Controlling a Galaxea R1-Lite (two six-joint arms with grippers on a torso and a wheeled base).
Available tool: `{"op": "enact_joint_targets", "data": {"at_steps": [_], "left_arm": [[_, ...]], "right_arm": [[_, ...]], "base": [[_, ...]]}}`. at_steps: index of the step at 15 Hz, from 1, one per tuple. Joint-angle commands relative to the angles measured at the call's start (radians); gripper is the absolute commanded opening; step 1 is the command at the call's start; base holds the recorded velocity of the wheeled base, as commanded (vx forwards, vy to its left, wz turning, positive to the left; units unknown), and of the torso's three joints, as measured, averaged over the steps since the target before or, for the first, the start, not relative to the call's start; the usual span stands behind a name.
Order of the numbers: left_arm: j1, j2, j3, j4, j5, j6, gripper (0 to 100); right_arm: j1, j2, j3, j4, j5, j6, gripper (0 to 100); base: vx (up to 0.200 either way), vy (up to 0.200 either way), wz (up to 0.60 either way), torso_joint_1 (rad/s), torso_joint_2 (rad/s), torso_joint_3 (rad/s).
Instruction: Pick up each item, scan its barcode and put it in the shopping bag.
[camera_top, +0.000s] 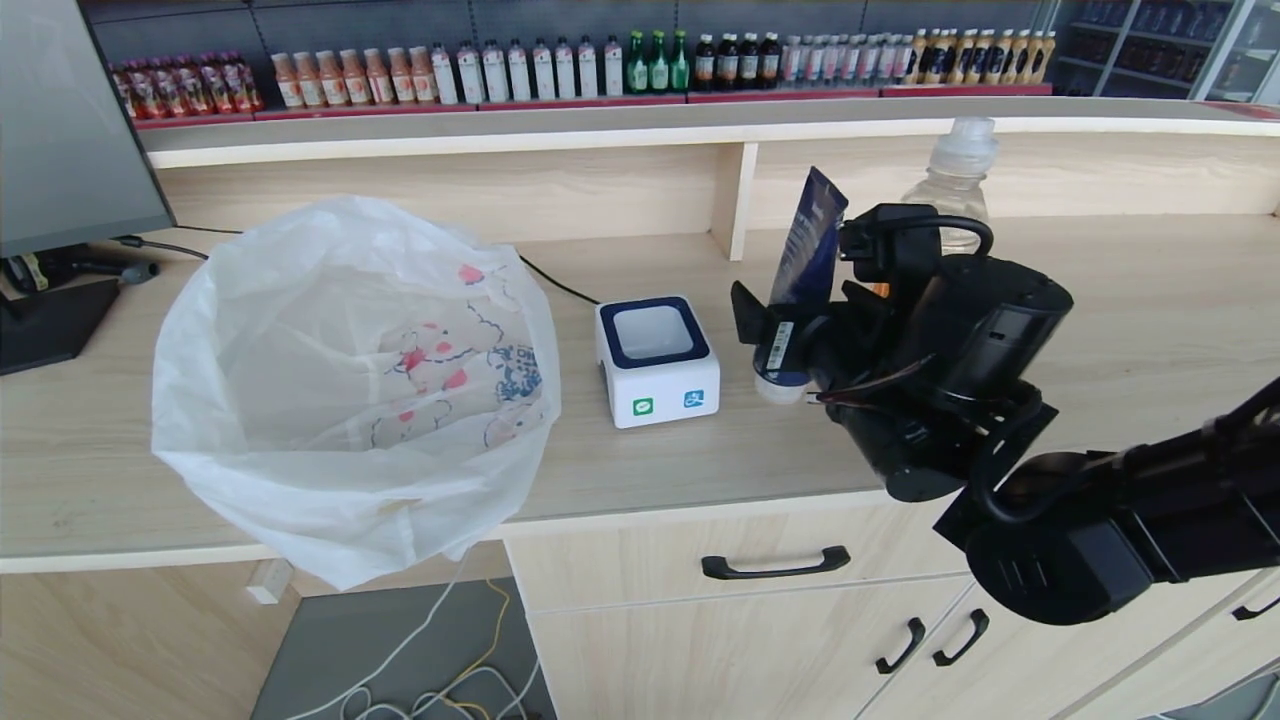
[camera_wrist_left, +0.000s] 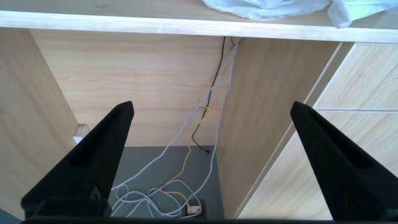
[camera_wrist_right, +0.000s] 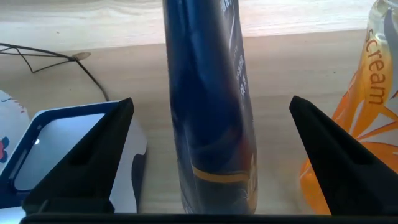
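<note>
We find the right gripper (camera_wrist_right: 211, 107) with its fingers (camera_wrist_right: 93, 155) spread wide, one on each side of the dark blue plastic squeeze tube (camera_top: 810, 240), with a gap on both sides. The tube stands cap-down on the light wooden counter (camera_top: 1150, 320), just right of the white cube-shaped scanner (camera_top: 657, 360). A clear plastic bottle with an orange label (camera_top: 955, 170) stands just beyond the tube. The translucent white plastic shopping bag (camera_top: 350, 380) sits left of the scanner. The left gripper (camera_wrist_left: 211, 109) is held in front of the counter edge, its fingers (camera_wrist_left: 106, 149) likewise spread apart.
</note>
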Motion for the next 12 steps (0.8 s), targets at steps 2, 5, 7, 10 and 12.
{"op": "enact_joint_targets", "data": {"at_steps": [2, 5, 7, 10, 12], "left_arm": [[0.0, 0.0, 0.0, 0.0, 0.0, -0.001, 100], [0.002, 0.0, 0.0, 0.0, 0.0, -0.001, 100], [0.002, 0.0, 0.0, 0.0, 0.0, -0.001, 100], [0.0, 0.0, 0.0, 0.0, 0.0, -0.001, 100], [0.0, 0.0, 0.0, 0.0, 0.0, -0.001, 100]], "right_arm": [[-0.013, 0.01, 0.006, -0.002, 0.008, 0.001, 100], [-0.015, 0.025, 0.006, -0.003, 0.009, 0.006, 100], [-0.015, 0.031, 0.003, -0.003, 0.009, 0.014, 100], [-0.015, 0.031, 0.007, -0.003, 0.011, 0.018, 100], [-0.015, 0.04, 0.0, -0.003, 0.009, 0.027, 100]], "base": [[0.0, 0.0, 0.0, 0.0, 0.0, 0.0], [0.0, 0.0, 0.0, 0.0, 0.0, 0.0], [0.0, 0.0, 0.0, 0.0, 0.0, 0.0], [0.0, 0.0, 0.0, 0.0, 0.0, 0.0], [0.0, 0.0, 0.0, 0.0, 0.0, 0.0]]}}
